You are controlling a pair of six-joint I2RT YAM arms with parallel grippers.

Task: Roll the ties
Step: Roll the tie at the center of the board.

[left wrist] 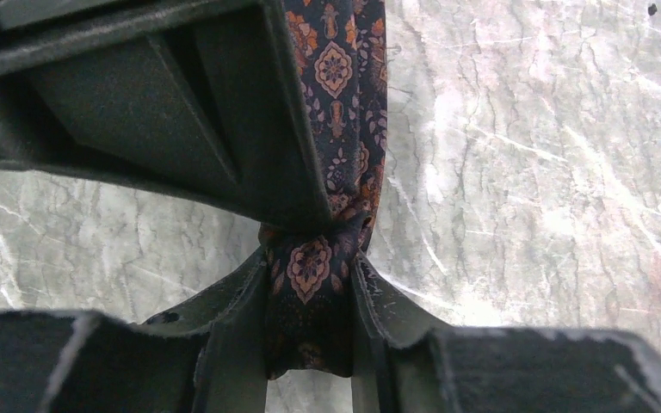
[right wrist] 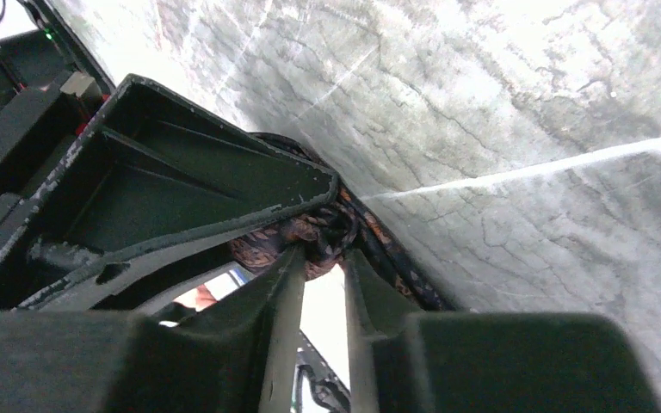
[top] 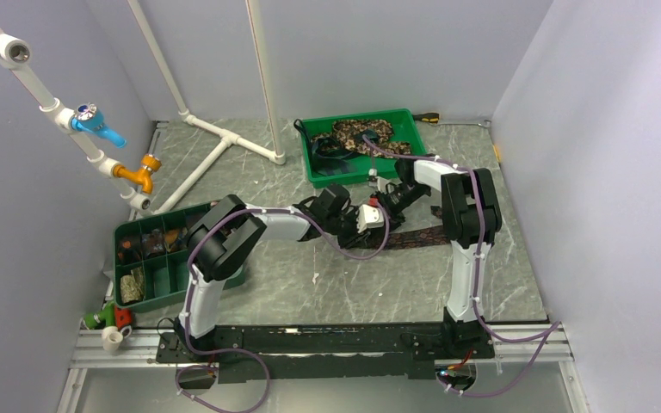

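Observation:
A dark patterned tie (top: 426,234) lies flat on the marble table, running right from the two grippers. Its near end is bunched into a small roll (right wrist: 262,245). In the left wrist view the tie (left wrist: 336,69) runs away from me, and my left gripper (left wrist: 310,262) is shut on its folded end. My right gripper (right wrist: 323,251) has a narrow gap, with the rolled fabric wedged between its tips. Both grippers meet mid-table, the left gripper (top: 357,225) facing the right gripper (top: 377,215). The right gripper's finger (left wrist: 250,129) presses in from the upper left.
A green tray (top: 327,176) at the back holds more ties (top: 361,133), mottled tan and dark. A green compartment box (top: 151,258) sits at the left edge. White pipes (top: 224,138) cross the back left, and purple cables hang from both arms.

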